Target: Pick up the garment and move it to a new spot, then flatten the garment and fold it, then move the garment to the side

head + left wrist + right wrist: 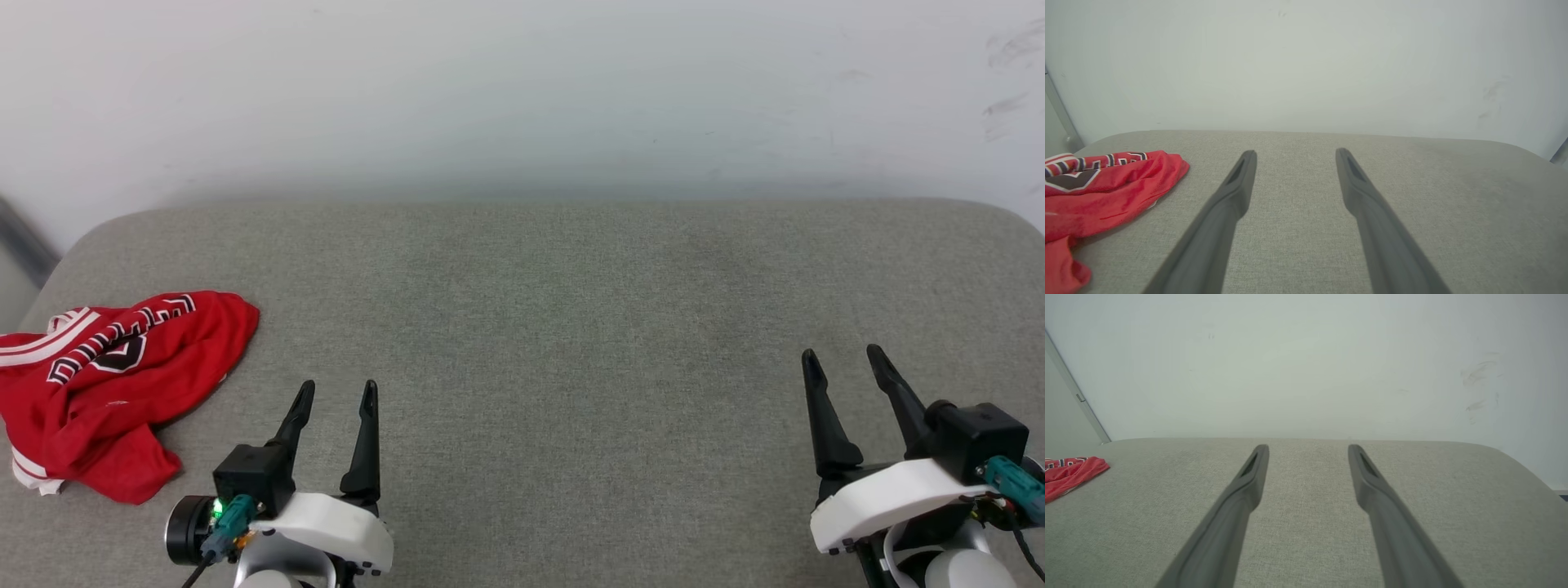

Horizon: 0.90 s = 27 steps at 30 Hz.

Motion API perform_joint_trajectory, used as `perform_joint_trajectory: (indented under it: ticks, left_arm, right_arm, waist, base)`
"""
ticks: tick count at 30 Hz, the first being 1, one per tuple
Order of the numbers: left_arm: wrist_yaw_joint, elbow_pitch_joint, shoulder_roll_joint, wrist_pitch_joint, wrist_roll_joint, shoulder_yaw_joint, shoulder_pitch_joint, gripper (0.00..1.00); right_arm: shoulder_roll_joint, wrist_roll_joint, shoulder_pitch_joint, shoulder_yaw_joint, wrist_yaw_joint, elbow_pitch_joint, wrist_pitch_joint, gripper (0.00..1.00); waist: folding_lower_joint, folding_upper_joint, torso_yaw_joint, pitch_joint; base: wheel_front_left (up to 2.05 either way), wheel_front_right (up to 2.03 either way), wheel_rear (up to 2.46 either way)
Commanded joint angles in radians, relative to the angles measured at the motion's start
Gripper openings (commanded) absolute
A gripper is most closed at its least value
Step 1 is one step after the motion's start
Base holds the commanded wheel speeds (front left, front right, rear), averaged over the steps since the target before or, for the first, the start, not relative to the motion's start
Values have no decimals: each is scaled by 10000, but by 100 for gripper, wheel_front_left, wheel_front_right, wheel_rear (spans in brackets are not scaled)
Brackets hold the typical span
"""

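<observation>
A: Whereabouts of the shirt?

B: Crumpled in a heap at the left end of the grey cushion, close to its edge. Red, with striped trim and black lettering facing up.

A: And the left gripper?

B: Well above the front of the cushion, just to the right of the shirt and not touching it. Fingers spread wide, pointing away toward the pale wall. Holding nothing.

A: Any lean to it?

B: Slightly rightward in the head view. Wrist roughly level, with a green light glowing on its outer side.

A: The right gripper?

B: At the right end of the cushion, well apart from the shirt. Fingers spread just as wide, leaning a little leftward, also aimed at the wall. Empty too.

A: Hovering or resting on the cushion?

B: Hovering, both of them. From both wrist views, only bare grey fabric between the fingers.
</observation>
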Motion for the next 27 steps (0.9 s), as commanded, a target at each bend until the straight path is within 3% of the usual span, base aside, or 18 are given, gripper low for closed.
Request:
perform_joint_trajectory:
  ticks: [1, 16, 27]
  left_arm:
    - [41, 2, 14, -70, 192, -31, -139, 100]
    - [61, 206, -60, -365, 1128, -71, -207, 100]
    - [69, 324, -121, -345, 893, -11, -187, 100]
  right_arm:
    - [31, -183, 93, 20, 0, -69, -48, 100]
    - [37, -1063, 142, -43, -1, -23, -255, 100]
    - [37, -847, 29, -50, -1, 128, -305, 100]
  waist:
    - [-1, -1, -2, -3]
    - [-1, -1, -32, -10]
    - [-1, -1, -47, 21]
  base:
    - [0, 0, 0]
    - [0, 0, 0]
    - [0, 0, 0]
